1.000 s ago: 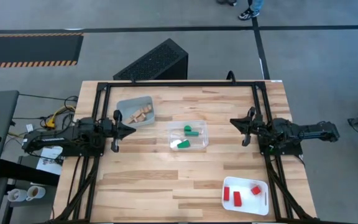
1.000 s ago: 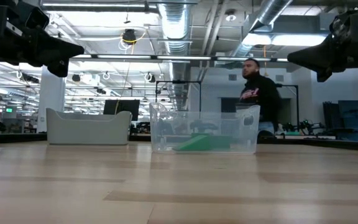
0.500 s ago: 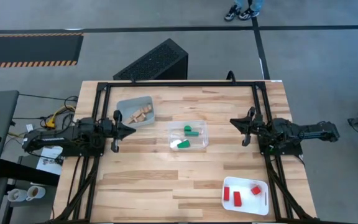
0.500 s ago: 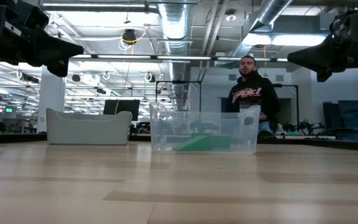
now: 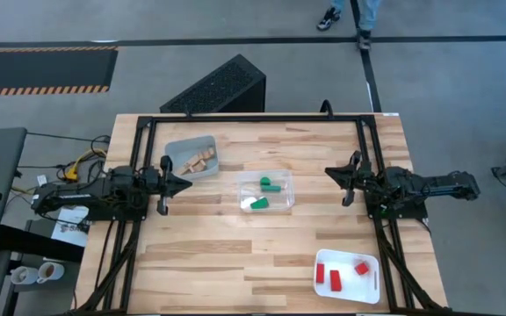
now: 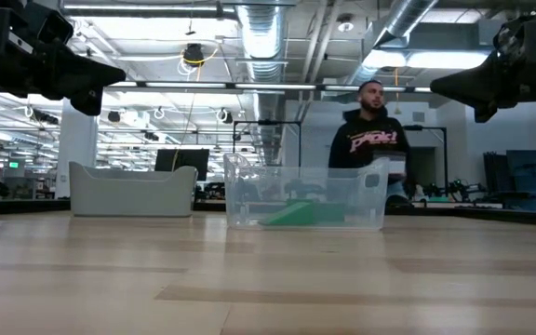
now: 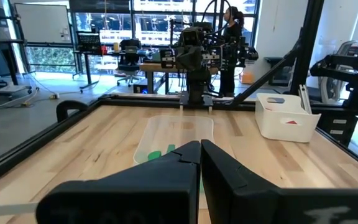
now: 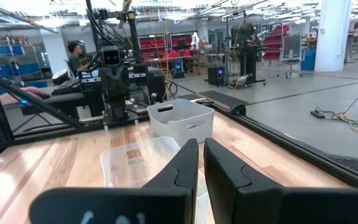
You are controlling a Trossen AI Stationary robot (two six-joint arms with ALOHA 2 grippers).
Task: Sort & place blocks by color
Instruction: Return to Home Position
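My left gripper (image 5: 188, 183) hovers shut over the table's left side, beside the grey tray (image 5: 179, 149) that holds the pale wood blocks (image 5: 198, 161). My right gripper (image 5: 328, 173) hovers slightly open over the right side. Both point at the clear container (image 5: 284, 195) in the middle, where the green blocks (image 5: 269, 184) lie on its floor. The red blocks (image 5: 334, 280) lie in the white tray (image 5: 372, 285) near the table's near right corner. In the low view both grippers (image 6: 119, 73) (image 6: 435, 87) hang well above the tabletop. The wrist views show the left fingers closed together (image 7: 200, 147) (image 8: 201, 147) and the right fingers slightly apart.
The black frame rails (image 5: 253, 118) run along the far, left and right edges of the table. Bare wood (image 5: 227, 263) fills the near left part. A person (image 6: 370, 140) stands beyond the far edge, behind the clear container (image 6: 305, 200).
Both arms and all blocks have stayed put. Only the person beyond the far edge has moved, stepping a little toward the left and turning to face the table.
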